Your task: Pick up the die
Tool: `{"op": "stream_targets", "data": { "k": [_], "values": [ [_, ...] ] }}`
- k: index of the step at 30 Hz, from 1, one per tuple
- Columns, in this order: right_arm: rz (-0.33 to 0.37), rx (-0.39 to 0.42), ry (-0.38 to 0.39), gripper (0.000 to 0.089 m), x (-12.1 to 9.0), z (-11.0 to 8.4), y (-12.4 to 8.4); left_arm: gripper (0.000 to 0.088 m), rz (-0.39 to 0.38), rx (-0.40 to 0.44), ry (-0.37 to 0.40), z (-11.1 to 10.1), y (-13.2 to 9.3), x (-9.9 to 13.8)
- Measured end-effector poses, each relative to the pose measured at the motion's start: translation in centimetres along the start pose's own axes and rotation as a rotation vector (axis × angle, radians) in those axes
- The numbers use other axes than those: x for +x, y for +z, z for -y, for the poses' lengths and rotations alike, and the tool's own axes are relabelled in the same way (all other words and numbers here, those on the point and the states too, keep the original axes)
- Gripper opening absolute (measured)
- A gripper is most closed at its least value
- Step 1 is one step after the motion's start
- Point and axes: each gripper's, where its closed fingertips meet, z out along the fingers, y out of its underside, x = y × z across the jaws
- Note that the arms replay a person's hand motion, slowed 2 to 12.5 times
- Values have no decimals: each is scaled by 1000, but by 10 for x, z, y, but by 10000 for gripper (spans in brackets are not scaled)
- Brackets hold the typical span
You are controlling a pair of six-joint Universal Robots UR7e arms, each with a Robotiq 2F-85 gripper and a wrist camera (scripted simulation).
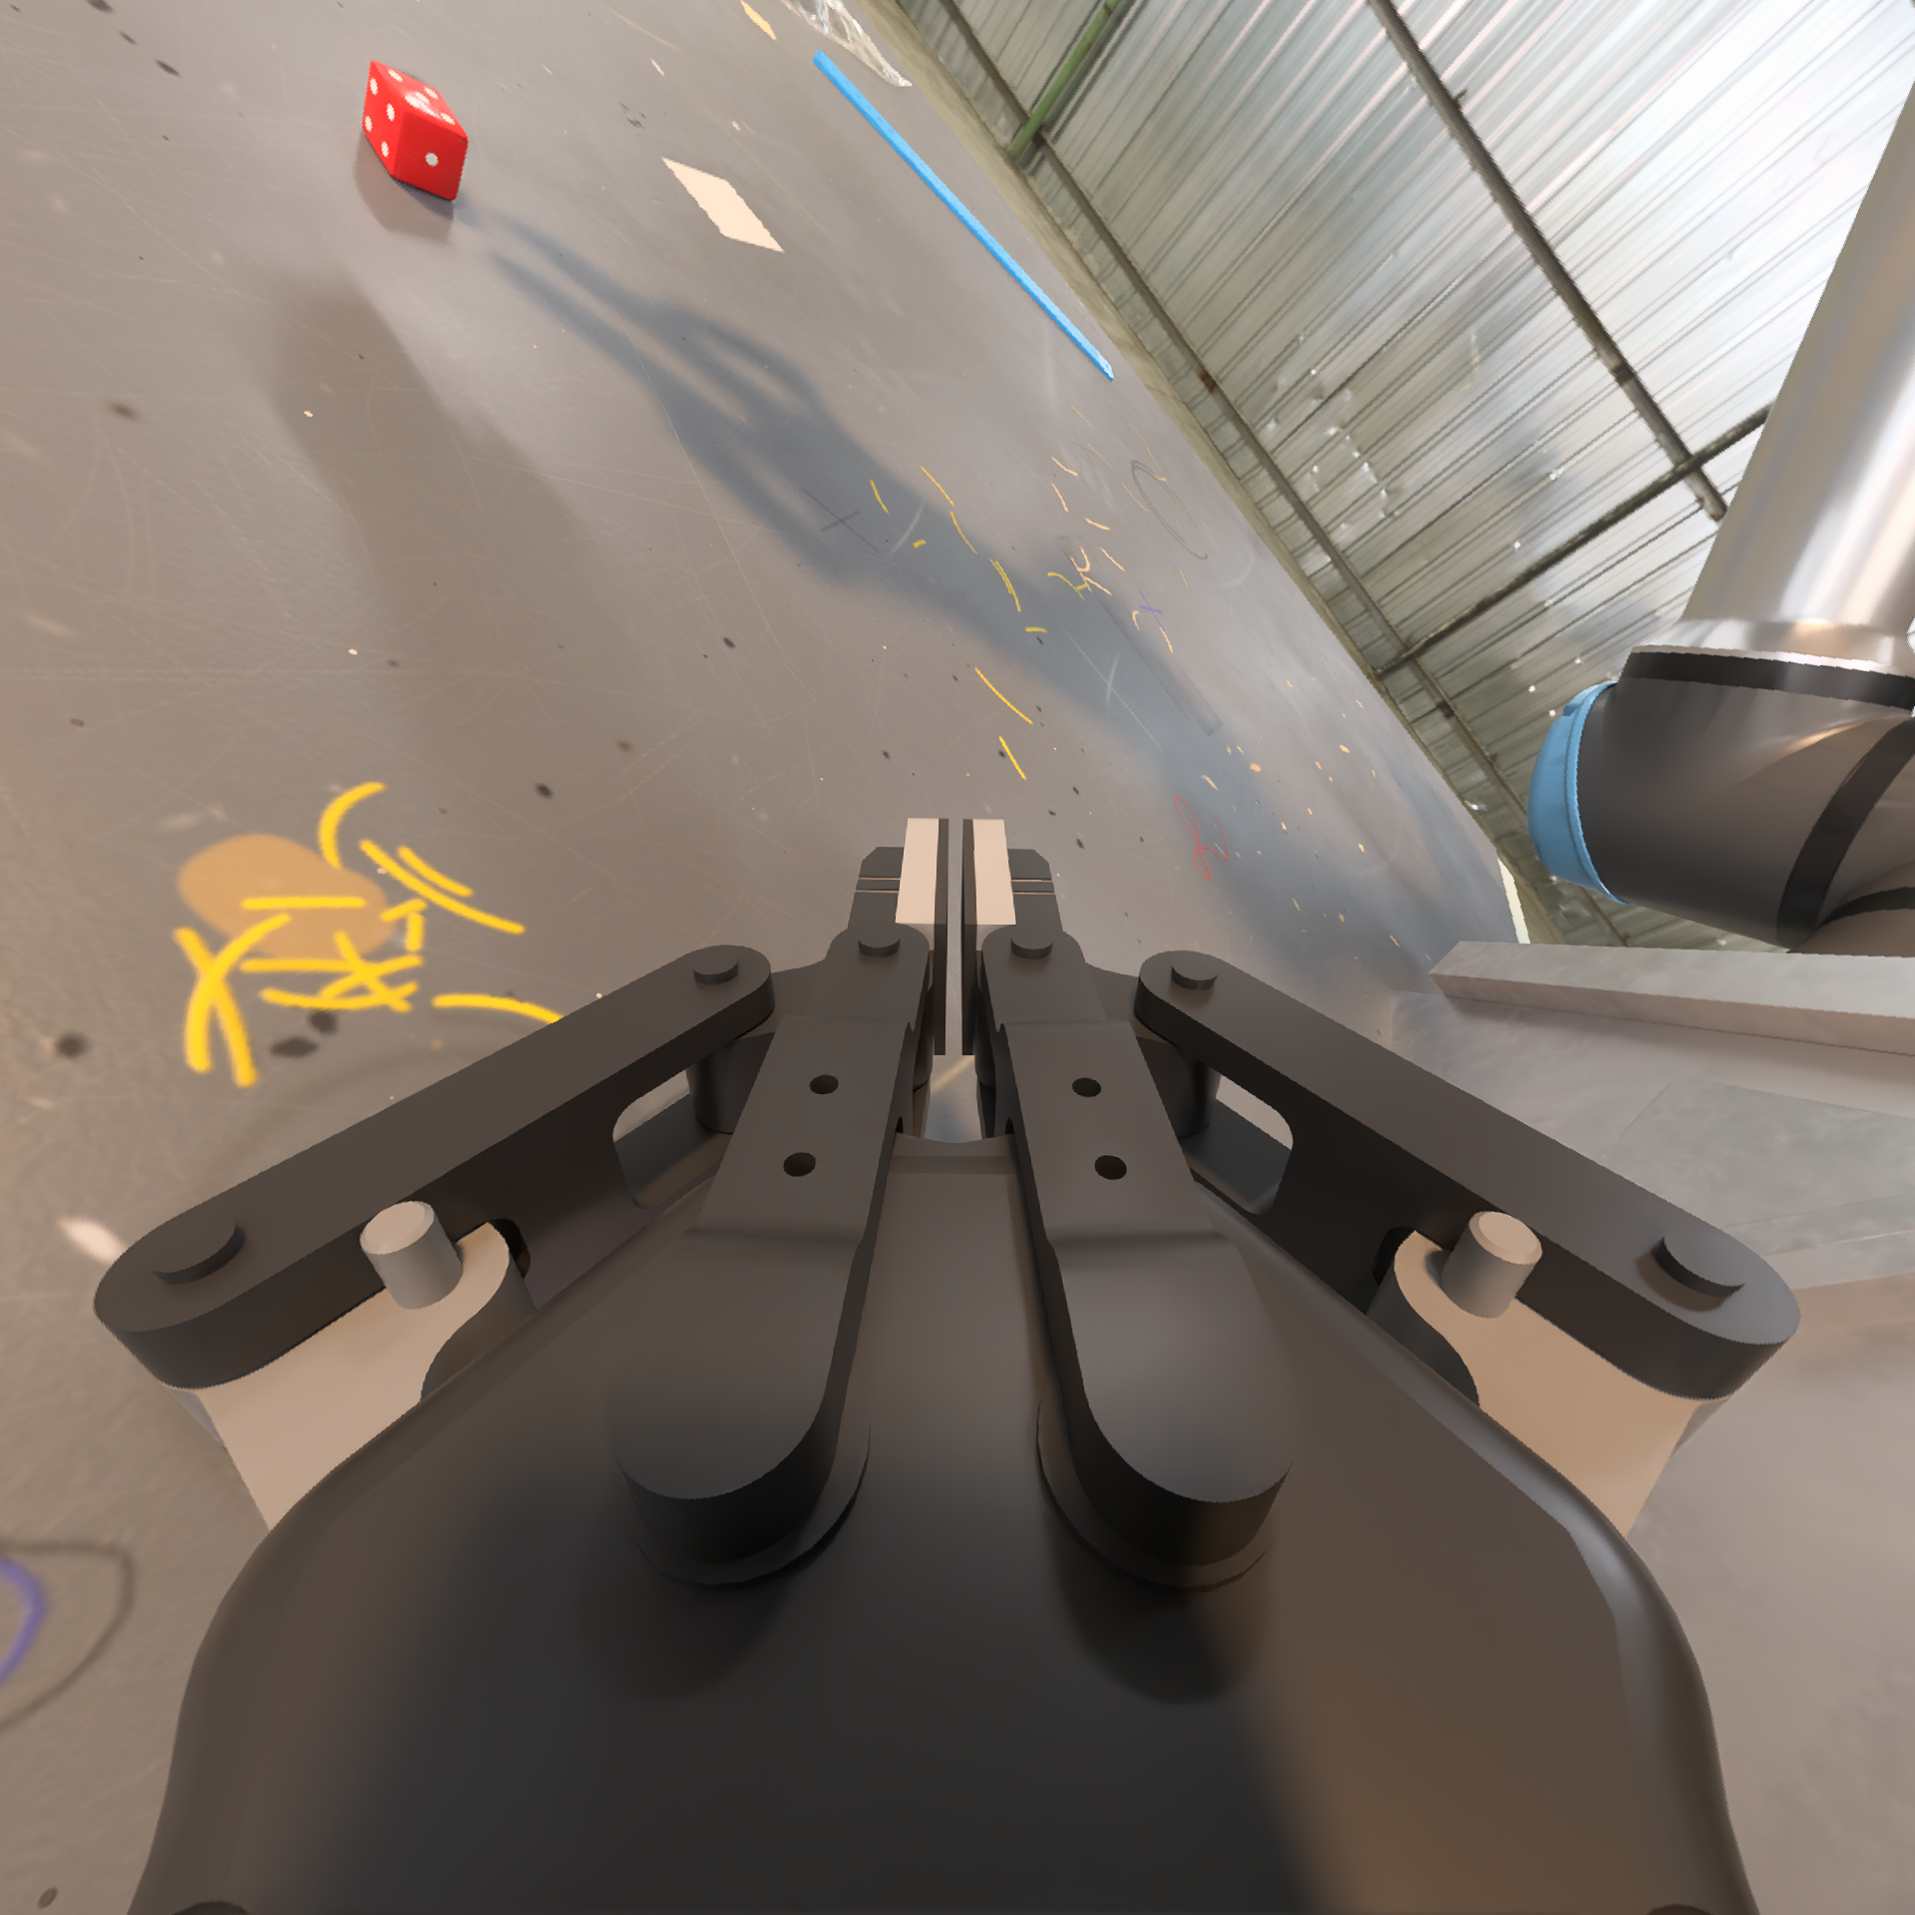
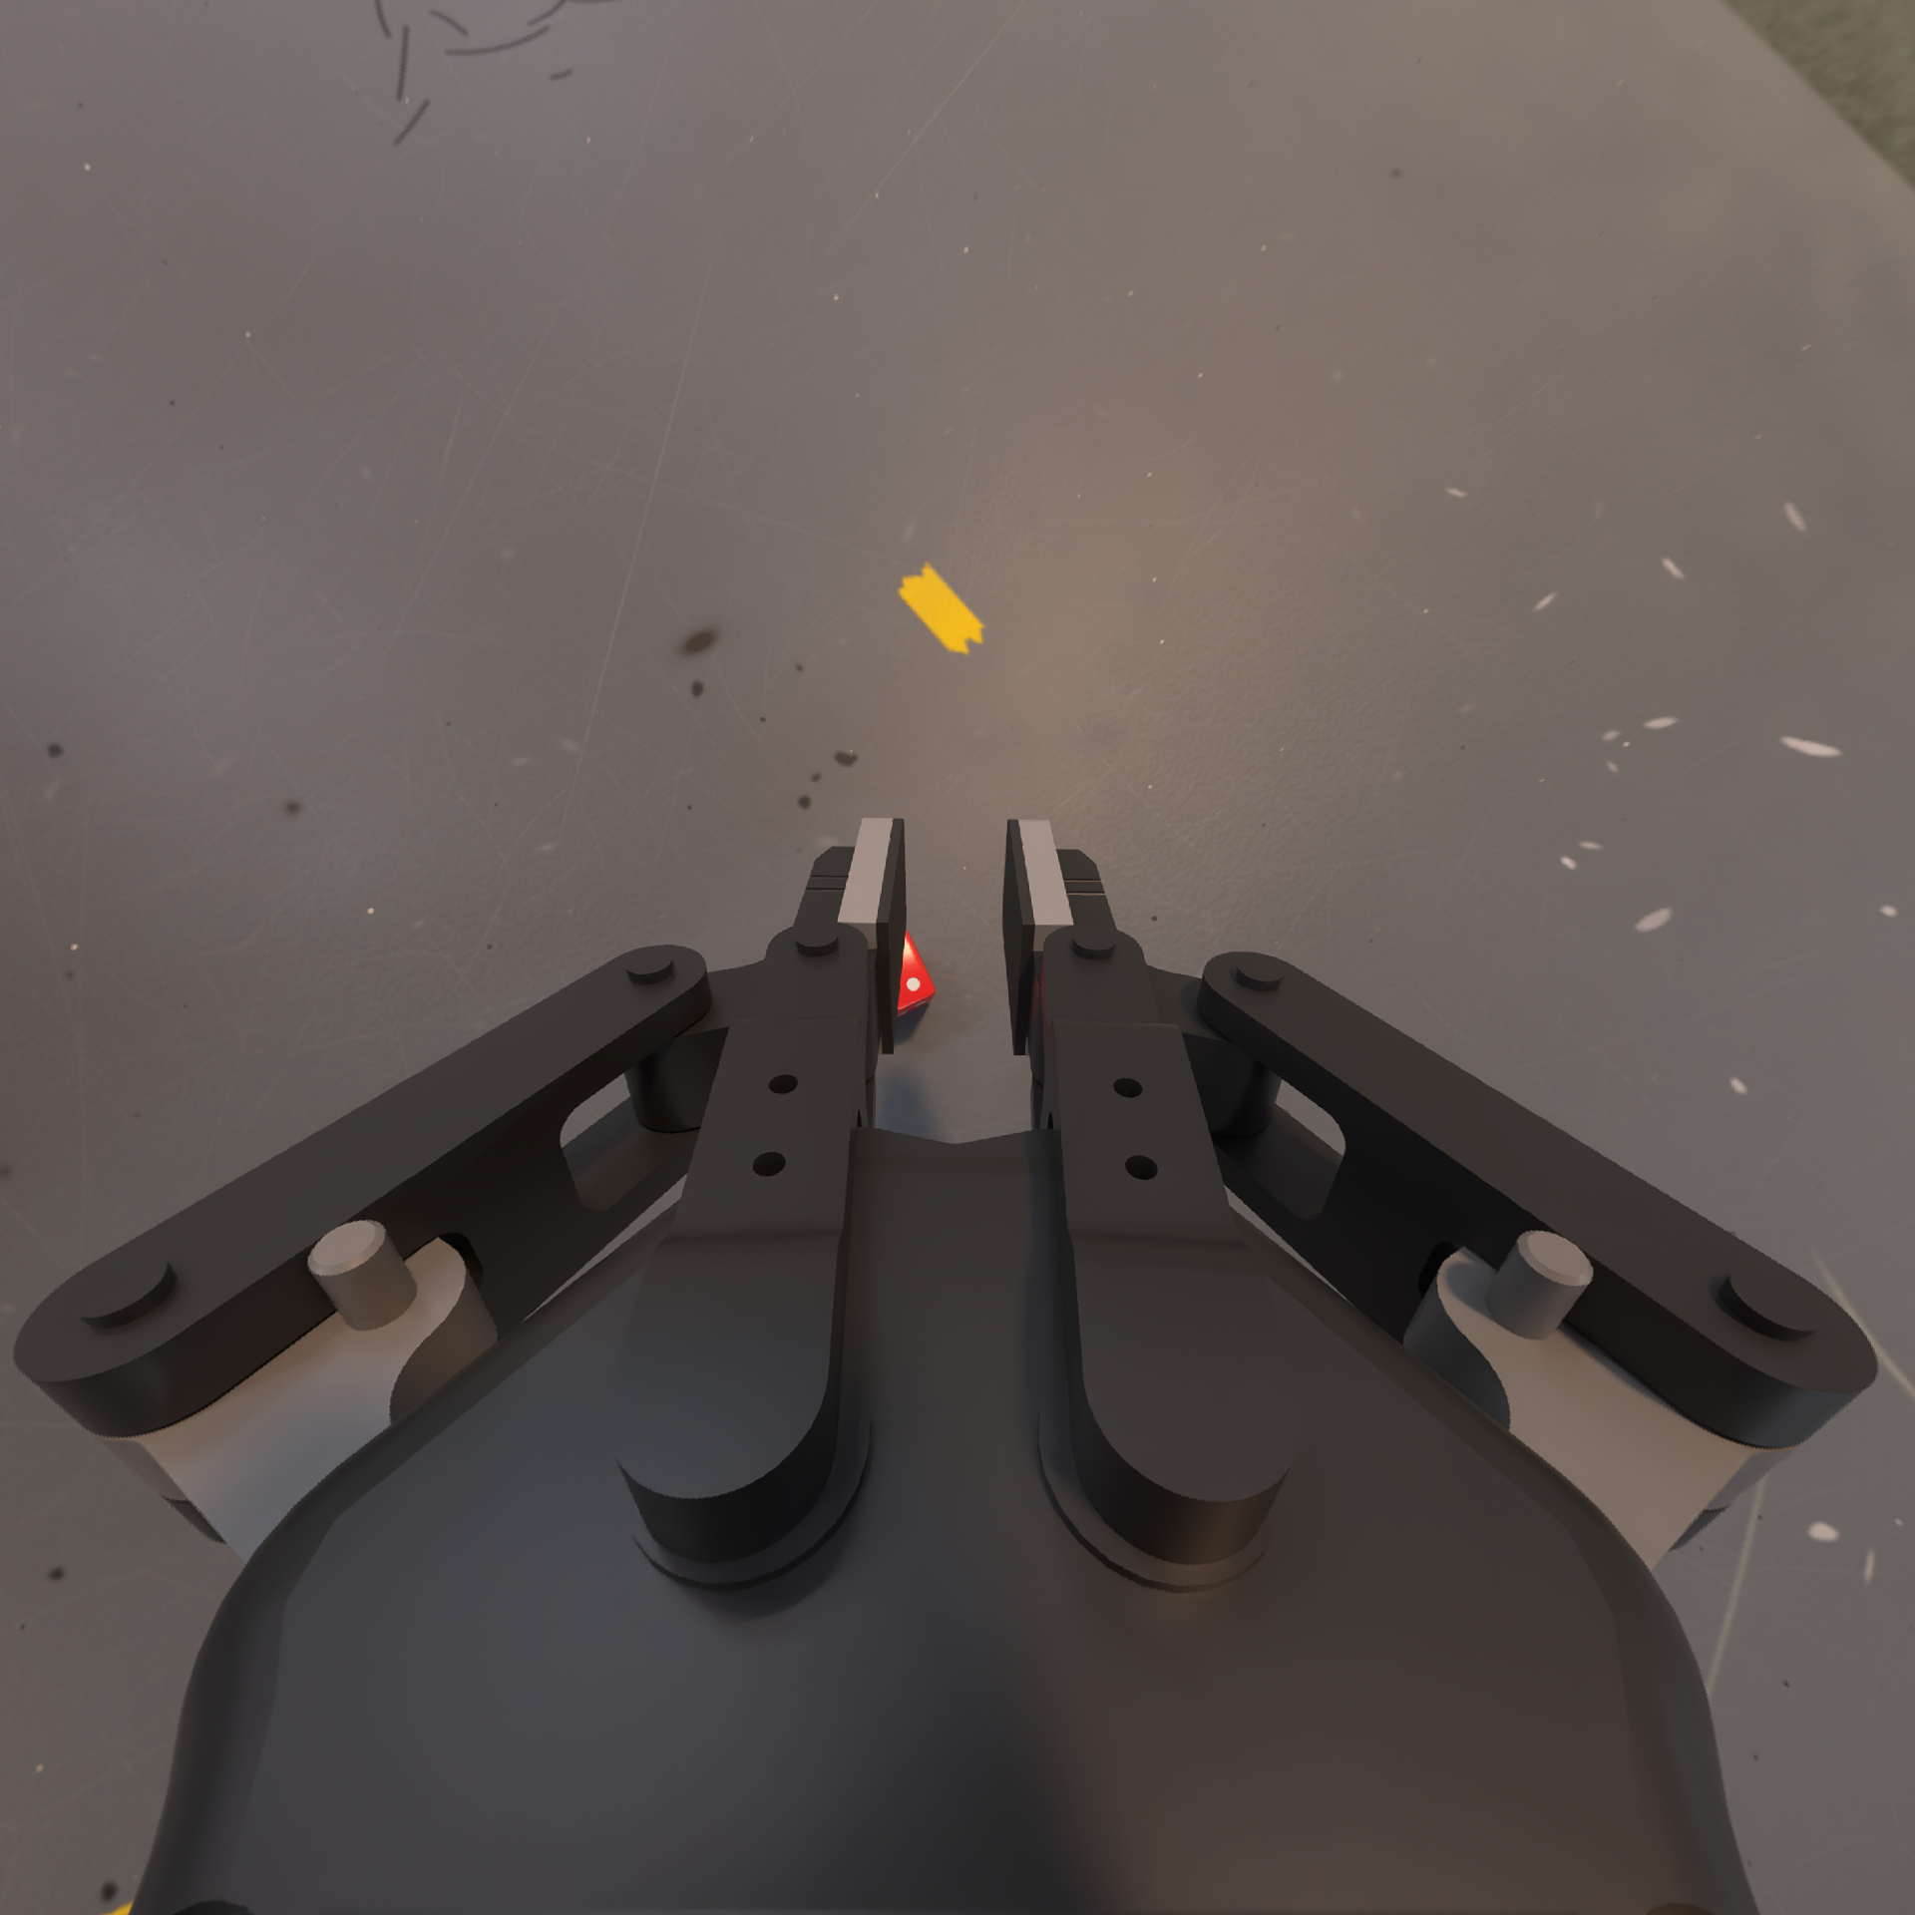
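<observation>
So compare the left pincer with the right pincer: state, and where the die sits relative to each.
The left pincer is shut, pads nearly touching; the right pincer is open, with a gap between its pads. The red die lies far ahead of the left pincer; a corner of it shows between the right pincer's fingers. Both are above the same grey table.
</observation>
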Motion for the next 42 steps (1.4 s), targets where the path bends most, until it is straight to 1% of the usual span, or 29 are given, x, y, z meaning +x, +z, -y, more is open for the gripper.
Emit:
{"op": "stream_targets", "data": {
  "k": [5, 9, 15, 19, 24, 29, 37, 42],
  "values": [
    [57, -27, -7, 175, -1, -9, 6, 24, 3, -7, 9, -2, 2, 1],
    [113, -51, -33, 179, -4, -15, 10, 24, 7, -13, 19, -3, 4, 1],
    [196, -85, -102, 186, -11, -25, 14, 23, 13, -19, 36, -3, 6, 1],
    [239, -104, -157, 195, -14, -31, 16, 22, 18, -22, 48, -2, 7, 1],
    [267, -122, -213, 204, -16, -37, 19, 22, 23, -26, 62, -2, 9, 0],
    [278, -140, -251, 215, -15, -41, 22, 22, 28, -29, 70, -1, 10, -1],
    [289, -155, -288, 262, -13, -43, 27, 22, 27, -31, 66, 1, 12, -3],
    [308, -155, -300, 267, -14, -43, 30, 22, 21, -30, 58, 2, 14, -3]
  ]
}}
